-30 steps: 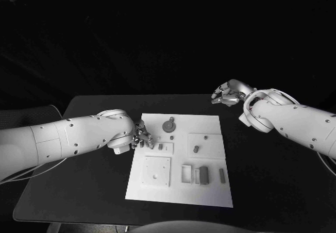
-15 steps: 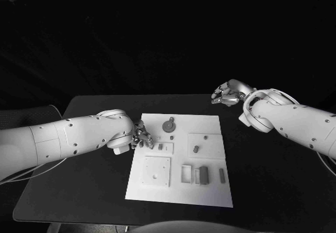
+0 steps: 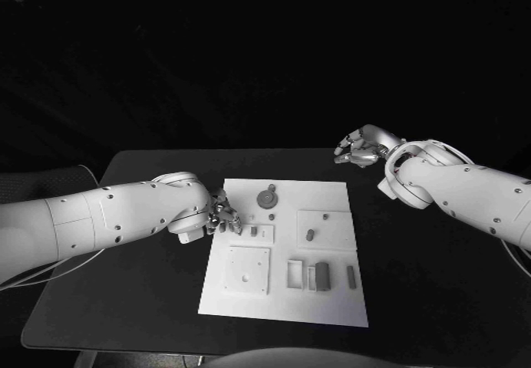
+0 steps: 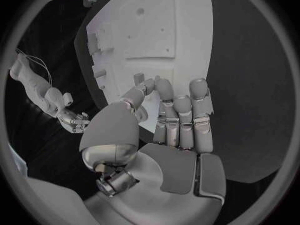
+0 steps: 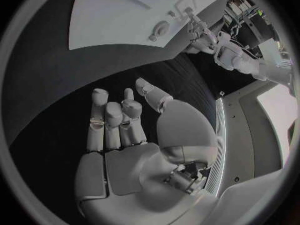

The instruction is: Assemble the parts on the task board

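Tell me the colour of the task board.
White. The task board shows best in the head view, plain against the black table.

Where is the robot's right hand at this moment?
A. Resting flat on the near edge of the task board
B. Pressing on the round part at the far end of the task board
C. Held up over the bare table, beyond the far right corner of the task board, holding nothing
C: the right hand is over the dark table past the task board, with nothing in it.
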